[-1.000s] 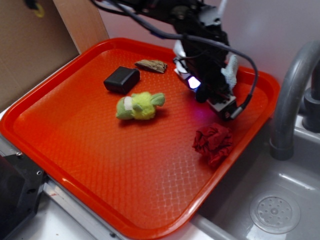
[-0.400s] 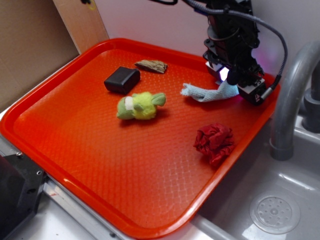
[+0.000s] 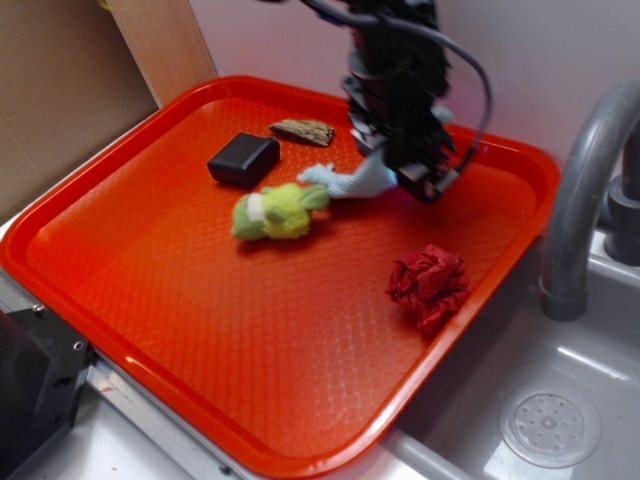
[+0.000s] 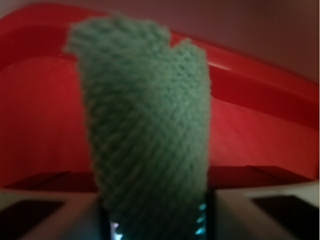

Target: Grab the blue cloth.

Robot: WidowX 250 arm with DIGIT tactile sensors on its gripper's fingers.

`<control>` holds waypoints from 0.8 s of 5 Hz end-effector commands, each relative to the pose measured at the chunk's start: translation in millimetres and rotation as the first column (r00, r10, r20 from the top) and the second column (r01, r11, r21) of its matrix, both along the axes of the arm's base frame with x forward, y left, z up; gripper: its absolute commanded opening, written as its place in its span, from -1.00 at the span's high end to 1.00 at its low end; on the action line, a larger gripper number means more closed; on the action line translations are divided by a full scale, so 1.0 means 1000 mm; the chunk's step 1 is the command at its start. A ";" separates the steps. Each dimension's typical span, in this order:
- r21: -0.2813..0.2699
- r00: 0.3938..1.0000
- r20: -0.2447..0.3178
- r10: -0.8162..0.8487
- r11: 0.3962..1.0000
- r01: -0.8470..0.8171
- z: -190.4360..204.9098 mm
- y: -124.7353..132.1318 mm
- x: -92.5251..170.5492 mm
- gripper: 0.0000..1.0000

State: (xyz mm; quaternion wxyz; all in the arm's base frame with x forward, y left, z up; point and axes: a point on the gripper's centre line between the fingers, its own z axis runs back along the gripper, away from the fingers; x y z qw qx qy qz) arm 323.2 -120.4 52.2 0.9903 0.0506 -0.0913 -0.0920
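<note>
Blue cloth (image 3: 352, 183) pinched in the tool (image 3: 400, 172) — grasp made.
Its free end trails toward the green toy (image 3: 277, 211); next, lift clear.

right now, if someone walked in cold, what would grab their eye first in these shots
The big orange tray fills the exterior view, with the black gripper near its far edge, shut on the blue cloth, which trails left toward the green plush toy. In the wrist view that cloth fills the frame between the fingers. A crumpled dark red cloth sits by the tray's right edge, beside the grey sink.
</note>
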 end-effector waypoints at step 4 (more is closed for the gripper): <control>-0.136 0.926 -0.081 0.369 0.916 -0.377 0.176 0.114 -0.050 1.00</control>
